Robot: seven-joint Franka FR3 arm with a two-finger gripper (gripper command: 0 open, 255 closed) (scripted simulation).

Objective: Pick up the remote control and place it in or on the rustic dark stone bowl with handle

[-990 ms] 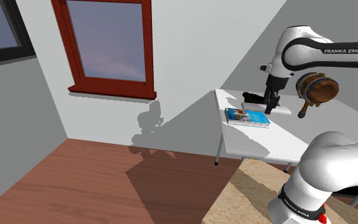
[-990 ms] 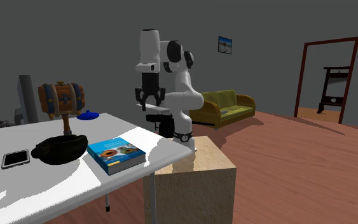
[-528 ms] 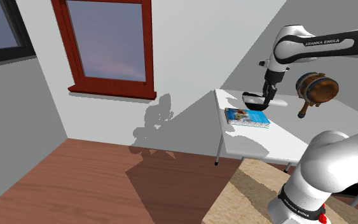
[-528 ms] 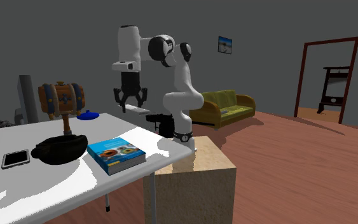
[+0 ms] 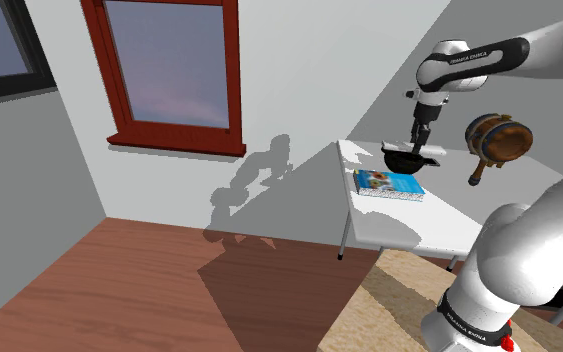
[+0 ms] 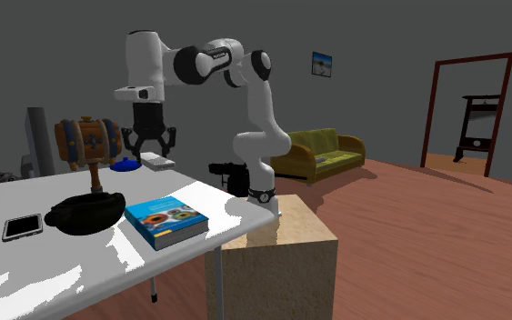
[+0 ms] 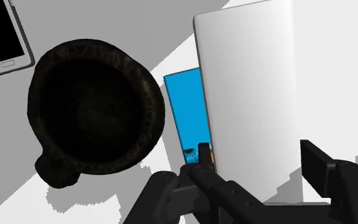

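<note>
1. Shoulder view: the white table (image 5: pixel 409 222) stands against the wall. The gripper (image 5: pixel 419 138) hangs over the table's far end, and its fingers clasp the remote control (image 5: pixel 430 151), a flat white slab. The dark stone bowl (image 5: pixel 401 158) sits close below the gripper, near the table's far corner on the view's left. A book (image 5: pixel 389 183) with a blue cover lies along the table's edge on the view's left, just nearer than the bowl. A wooden mallet (image 5: pixel 497 140) stands toward the opposite edge.
2. Second exterior view: the gripper (image 6: pixel 154 150) carries the remote control (image 6: pixel 160 162) above the table's (image 6: pixel 81 265) far edge. The bowl (image 6: pixel 85 215) rests mid-table, and the book (image 6: pixel 167 221) is just beside it, at the corner nearest the stand (image 6: pixel 276 250). A phone (image 6: pixel 22 226) lies on the bowl's other side. The mallet (image 6: pixel 90 145) stands behind the bowl.
3. Wrist view: the gripper (image 7: pixel 257 153) is closed on the remote control (image 7: pixel 247 83), one finger on each long side. The bowl (image 7: pixel 91 114) lies beside the slab rather than beneath it. A strip of the book (image 7: pixel 189 114) shows between the two. The phone (image 7: pixel 2 38) lies beyond the bowl.
</note>
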